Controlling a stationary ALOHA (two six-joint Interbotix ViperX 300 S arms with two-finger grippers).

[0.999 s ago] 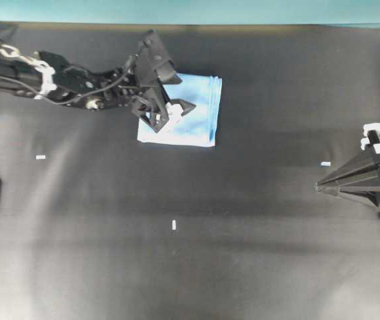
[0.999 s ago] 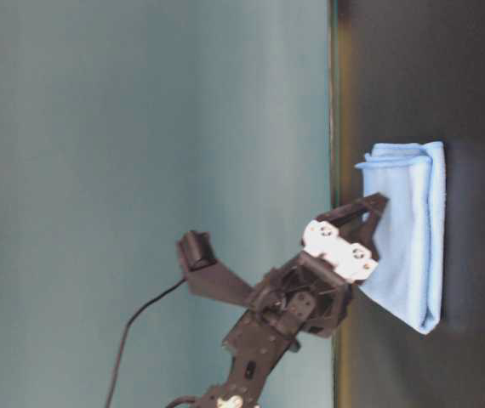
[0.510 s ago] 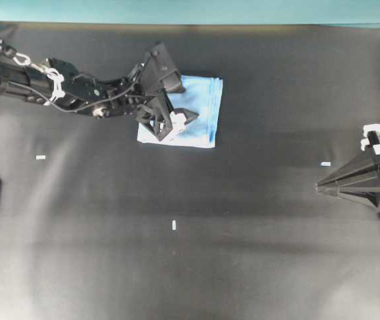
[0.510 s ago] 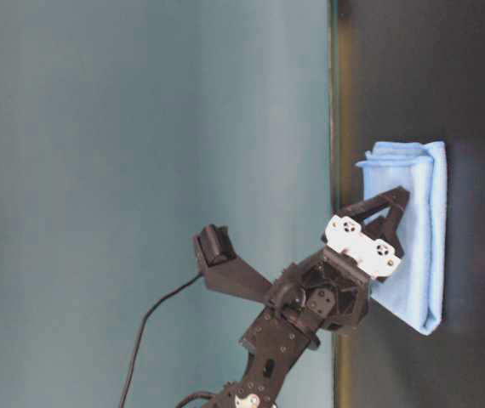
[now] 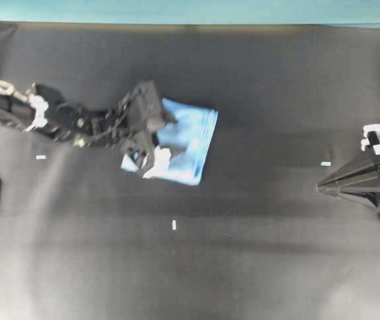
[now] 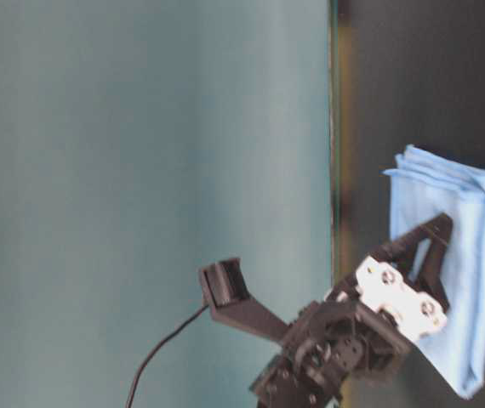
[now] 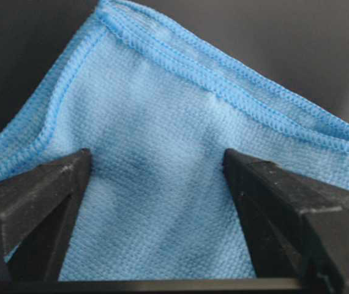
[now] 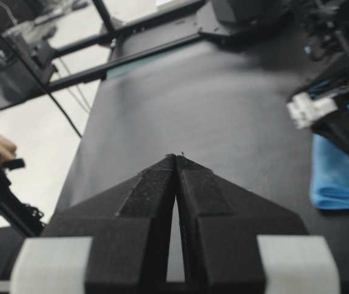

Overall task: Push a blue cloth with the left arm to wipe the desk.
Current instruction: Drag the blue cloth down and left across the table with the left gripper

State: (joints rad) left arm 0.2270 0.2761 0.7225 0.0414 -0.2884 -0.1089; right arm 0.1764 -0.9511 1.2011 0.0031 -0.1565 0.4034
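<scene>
Blue cloth is pressed flat on desk by spread-fingered left gripper; right gripper is pinched closed, nothing grasped.

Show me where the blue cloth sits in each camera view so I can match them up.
Overhead: the blue cloth lies left of centre in the upper half, on the desk.
Table-level: right edge, lower half.
Left wrist: fills the middle, between the open fingers.
Right wrist: right edge, at mid-height.
Shared landmark: the left gripper, which sits on the cloth in every view.
</scene>
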